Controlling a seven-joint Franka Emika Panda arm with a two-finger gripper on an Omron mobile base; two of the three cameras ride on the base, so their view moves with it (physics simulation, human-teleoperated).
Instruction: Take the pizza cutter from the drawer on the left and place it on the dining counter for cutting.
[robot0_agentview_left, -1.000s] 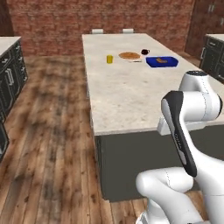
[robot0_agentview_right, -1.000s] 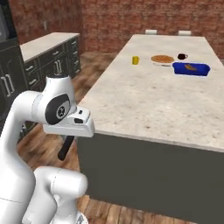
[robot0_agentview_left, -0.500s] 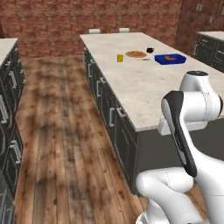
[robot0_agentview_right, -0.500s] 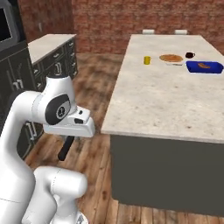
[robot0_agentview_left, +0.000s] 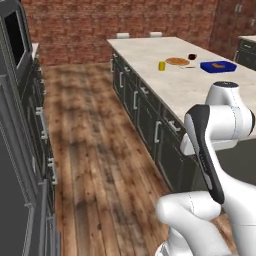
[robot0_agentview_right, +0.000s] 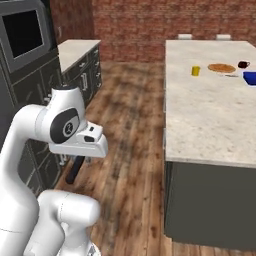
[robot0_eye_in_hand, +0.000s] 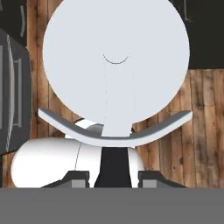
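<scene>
Left base view: arm (robot0_agentview_left: 215, 145) is folded up close over the base, hand tucked low. Dining counter (robot0_agentview_left: 200, 90) stands to the right, carrying a pizza (robot0_agentview_left: 177, 61), a yellow cup (robot0_agentview_left: 161, 65), a dark mug (robot0_agentview_left: 192, 56) and a blue dish (robot0_agentview_left: 218, 65). Dark cabinets (robot0_agentview_left: 30, 150) run down the left side, all fronts shut as far as I can tell. No pizza cutter visible on the counter; it is in the gripper.

Right base view: arm (robot0_agentview_right: 60, 135) again folded, hand pointing down at the wood floor (robot0_agentview_right: 130, 130). Left-hand cabinets (robot0_agentview_right: 80, 75) with a beige worktop and an oven above sit well apart from the arm. Counter (robot0_agentview_right: 210, 115) to the right, same pizza (robot0_agentview_right: 221, 67), cup (robot0_agentview_right: 195, 71) and mug (robot0_agentview_right: 243, 64). Which front is the target drawer, cannot tell.

Hand view: gripper (robot0_eye_in_hand: 113, 177) looks down at the robot's own body and floor; fingers (robot0_eye_in_hand: 78, 178) read as apart, the cutter's handle between them.

Progress, judged: well along. Cutter already taken from the drawer and held in the gripper. Left: carry the cutter to the counter and place it there.
</scene>
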